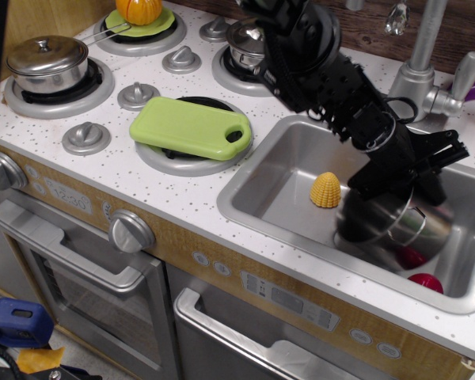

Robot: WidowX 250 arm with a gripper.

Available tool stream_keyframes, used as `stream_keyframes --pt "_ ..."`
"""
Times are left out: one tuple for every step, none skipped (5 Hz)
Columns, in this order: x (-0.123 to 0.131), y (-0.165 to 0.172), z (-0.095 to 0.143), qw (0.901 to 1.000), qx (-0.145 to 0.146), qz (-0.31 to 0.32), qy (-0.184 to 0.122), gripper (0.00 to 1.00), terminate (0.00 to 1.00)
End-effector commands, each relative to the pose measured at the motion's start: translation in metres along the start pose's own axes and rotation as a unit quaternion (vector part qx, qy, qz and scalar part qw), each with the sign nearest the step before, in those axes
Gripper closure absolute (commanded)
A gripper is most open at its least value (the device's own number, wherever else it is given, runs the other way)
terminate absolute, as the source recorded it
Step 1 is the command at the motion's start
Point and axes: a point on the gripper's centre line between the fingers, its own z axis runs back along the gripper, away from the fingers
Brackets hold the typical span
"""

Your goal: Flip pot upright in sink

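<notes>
The shiny steel pot [384, 226] is in the right half of the grey sink [277, 170], tilted, with one wire loop handle [412, 227] facing the front. My black gripper [418, 176] reaches down from the upper left and is at the pot's upper side with its fingers spread apart. The arm hides the pot's top, so I cannot tell which way its mouth faces. A yellow corn toy [325, 191] stands on the sink floor just left of the pot.
A red toy [424, 282] lies in the sink's front right corner, its reflection in the pot's steel side. The silver faucet [418, 75] stands behind the sink. A green cutting board [191, 127] and two lidded pots [47, 62] [248, 41] sit on the stove.
</notes>
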Motion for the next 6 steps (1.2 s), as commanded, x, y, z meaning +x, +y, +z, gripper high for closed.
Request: stream_keyframes --pt "0.0152 -0.0178 0.0139 0.9971 0.072 -0.020 -0.010 1.00 0.00" --pt "0.0157 -0.0177 0.0150 0.9954 0.087 -0.038 -0.009 1.00 0.00" --pt "0.0109 -0.0233 0.0097 0.9957 0.088 -0.023 -0.018 0.00 0.00" --pt "0.0109 -0.0233 0.0097 0.9957 0.088 -0.023 -0.018 0.00 0.00" --pt "0.0109 -0.0233 0.0097 0.9957 0.088 -0.023 -0.018 0.00 0.00" --pt "0.0109 -0.0233 0.0097 0.9957 0.088 -0.023 -0.018 0.00 0.00"
